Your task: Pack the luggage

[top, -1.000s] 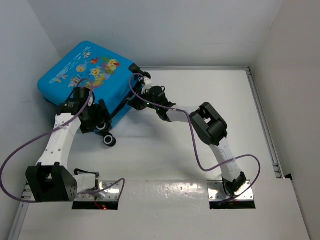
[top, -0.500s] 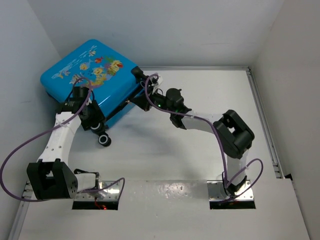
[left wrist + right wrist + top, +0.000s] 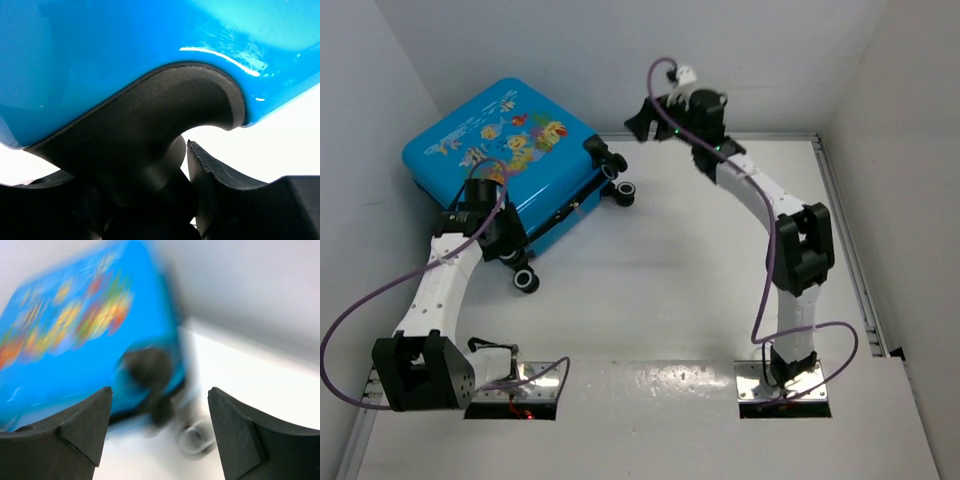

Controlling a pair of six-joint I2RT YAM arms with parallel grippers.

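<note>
The luggage (image 3: 500, 140) is a bright-blue suitcase with fish prints, lying closed at the back left against the wall. My left gripper (image 3: 505, 238) is at its near corner. In the left wrist view its jaws (image 3: 172, 167) are closed round the black wheel mount (image 3: 150, 120) under the blue shell (image 3: 125, 40). One small black wheel (image 3: 526, 282) sits just below that corner and another (image 3: 625, 192) at the right corner. My right gripper (image 3: 642, 118) hangs raised near the back wall, apart from the suitcase. It is open (image 3: 160, 405), with the blurred luggage (image 3: 75, 330) beyond its fingers.
White walls close in on the left, back and right. A metal rail (image 3: 850, 250) runs along the table's right edge. The white table (image 3: 700, 290) spreads between the arms. Purple cables loop from both arms.
The right gripper left the suitcase's right corner, opened, and swung up and back toward the rear wall. The left gripper closed on the wheel mount. The suitcase shifted slightly.
</note>
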